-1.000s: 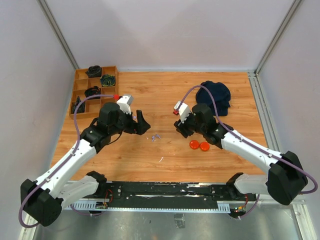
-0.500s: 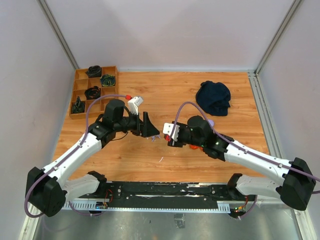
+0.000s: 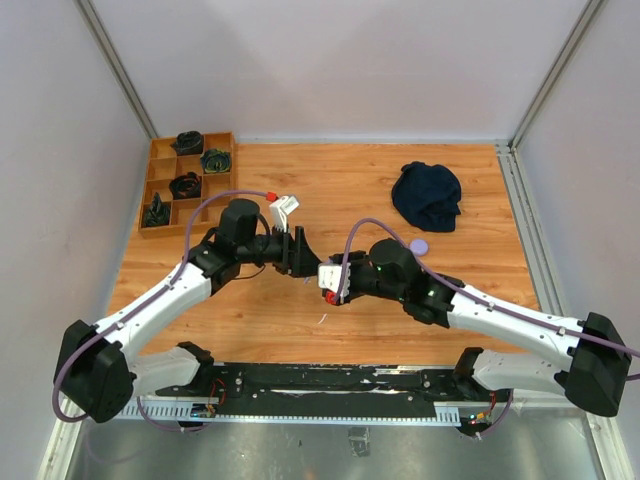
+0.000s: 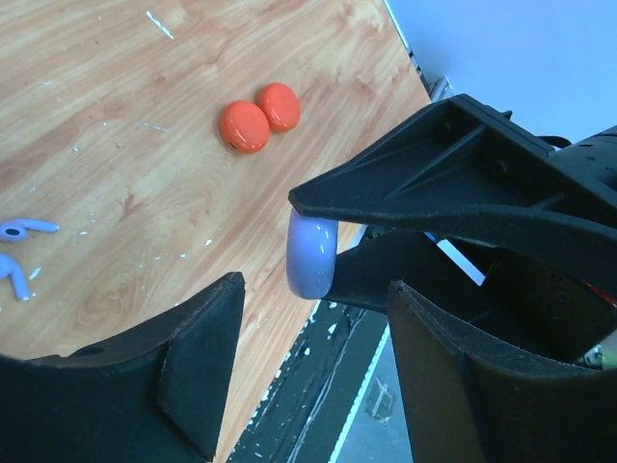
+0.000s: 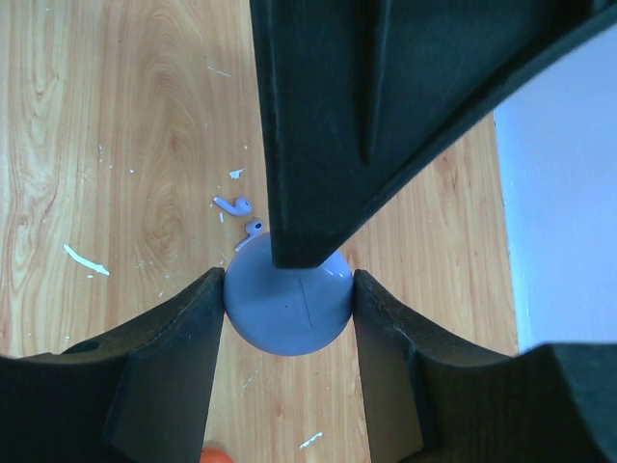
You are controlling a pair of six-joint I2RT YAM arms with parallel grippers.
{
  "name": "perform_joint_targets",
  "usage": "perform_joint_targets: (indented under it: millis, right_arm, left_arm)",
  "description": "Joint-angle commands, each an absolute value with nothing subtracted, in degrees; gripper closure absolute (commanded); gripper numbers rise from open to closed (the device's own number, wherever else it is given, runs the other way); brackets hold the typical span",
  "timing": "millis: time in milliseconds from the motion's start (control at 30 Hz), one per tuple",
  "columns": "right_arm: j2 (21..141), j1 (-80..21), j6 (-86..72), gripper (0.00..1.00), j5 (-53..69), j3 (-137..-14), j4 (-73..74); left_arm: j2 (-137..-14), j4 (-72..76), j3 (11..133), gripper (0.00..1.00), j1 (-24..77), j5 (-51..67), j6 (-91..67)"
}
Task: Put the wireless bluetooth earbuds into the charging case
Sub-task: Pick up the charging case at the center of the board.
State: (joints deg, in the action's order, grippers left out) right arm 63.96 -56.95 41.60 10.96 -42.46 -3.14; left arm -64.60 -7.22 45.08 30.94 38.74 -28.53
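My right gripper (image 5: 287, 311) is shut on a round lilac puck (image 5: 281, 316), held above the wood table; the puck shows edge-on in the left wrist view (image 4: 311, 256). My left gripper (image 4: 313, 381) is open, with its jaws either side of the puck and not touching it. One left finger (image 5: 328, 135) crosses over the puck. Two tiny lilac earbuds (image 5: 231, 204) lie on the table beneath; the left wrist view also shows them (image 4: 19, 230). In the top view both grippers meet mid-table (image 3: 310, 266) and partly hide the earbuds. No orange-red earbuds are visible.
Two orange-red pucks (image 4: 258, 116) lie side by side on the table. A second lilac puck (image 3: 418, 244) lies near a dark blue cloth (image 3: 428, 196). A wooden compartment tray (image 3: 188, 180) with dark items stands at the back left. The table's front edge and rail (image 3: 330, 385) are near.
Both grippers have moved toward each other and now meet mid-table over the earbuds. The right arm now covers the orange-red pucks and has uncovered a lilac puck near the cloth.
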Motion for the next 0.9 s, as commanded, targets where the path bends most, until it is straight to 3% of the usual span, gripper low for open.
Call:
perform_joint_targets:
  millis: [0,400,600,700,867]
  right_arm:
    - [63.7,-58.7,43.9,0.54,11.1,-42.9,-5.1]
    - [64.8,-59.7,44.8,0.53,10.5,-43.5,-5.8]
    - [64.5,-59.8,45.1,0.52,10.4,-43.5,-5.9]
    - [63.8,-59.8,44.7,0.49,10.3,-43.1,-5.9]
    - [61.4,-59.6,43.0,0.38,9.5,-41.8,-5.9]
  left_arm:
    - [-66.0,-5.5,44.5,0.35,32.1,39.5,-28.0]
    - [-68.6,-4.0,45.1,0.46,34.6,38.6,-28.1]
    - [-68.8,-3.7,45.1,0.65,35.1,38.2,-27.5]
    - [-68.4,-4.9,45.8,0.75,35.1,36.8,-26.0]
    - [-66.9,-7.5,46.7,0.77,35.1,34.5,-20.7]
